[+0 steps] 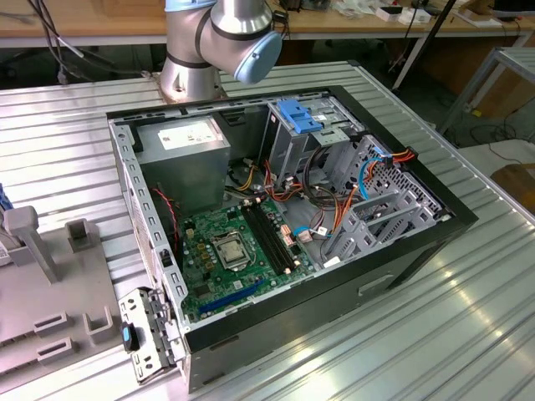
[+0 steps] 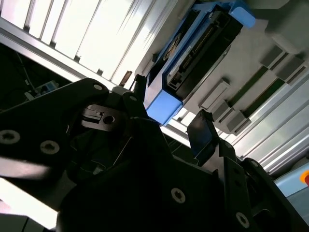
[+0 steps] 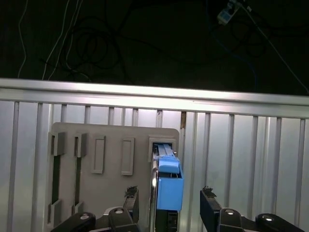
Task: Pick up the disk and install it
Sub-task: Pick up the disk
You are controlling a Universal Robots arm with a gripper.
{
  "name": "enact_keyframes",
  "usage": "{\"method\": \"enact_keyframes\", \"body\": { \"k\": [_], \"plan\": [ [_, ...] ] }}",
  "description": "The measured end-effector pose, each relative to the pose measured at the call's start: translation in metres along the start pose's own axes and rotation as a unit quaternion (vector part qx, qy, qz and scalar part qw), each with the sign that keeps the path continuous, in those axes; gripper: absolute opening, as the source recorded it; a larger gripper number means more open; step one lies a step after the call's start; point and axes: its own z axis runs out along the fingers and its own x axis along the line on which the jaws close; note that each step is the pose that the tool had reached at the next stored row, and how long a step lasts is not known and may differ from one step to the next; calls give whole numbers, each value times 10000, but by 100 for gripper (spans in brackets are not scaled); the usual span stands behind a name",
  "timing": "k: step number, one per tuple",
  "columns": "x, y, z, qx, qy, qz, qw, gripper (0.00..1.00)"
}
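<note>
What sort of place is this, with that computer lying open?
Probably a robotics lab or workshop: a robot arm stands on a ribbed metal table beside an opened computer case, with wooden workbenches behind.

Blue-railed disk (image 3: 169, 187) — on edge, upright

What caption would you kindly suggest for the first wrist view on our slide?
Open black gripper straddling the silver-grey, blue-railed disk standing edgewise in its grey slotted holder.
</note>
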Motion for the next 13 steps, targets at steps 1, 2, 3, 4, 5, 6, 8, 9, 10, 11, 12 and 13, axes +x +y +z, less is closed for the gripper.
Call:
{"method": "enact_keyframes", "body": {
  "k": [1,2,3,4,5,6,8,9,10,11,12,13],
  "plan": [
    [0,0,8,-2,1,0,10000,62],
    [3,0,17,-1,0,1,10000,62],
    [6,1,26,-1,0,1,10000,62],
    [14,1,45,-1,1,0,10000,62],
    [20,1,66,-1,1,0,10000,62],
    [22,1,89,-1,1,1,10000,62],
    [22,1,115,0,0,0,10000,62],
    [22,10,129,4,1,-1,10000,62],
    [21,31,142,28,3,-1,10000,62],
    [20,42,148,40,3,-2,10000,62],
    [19,48,154,44,3,-1,10000,62],
    [20,48,158,45,3,-2,10000,62]
  ]
}}
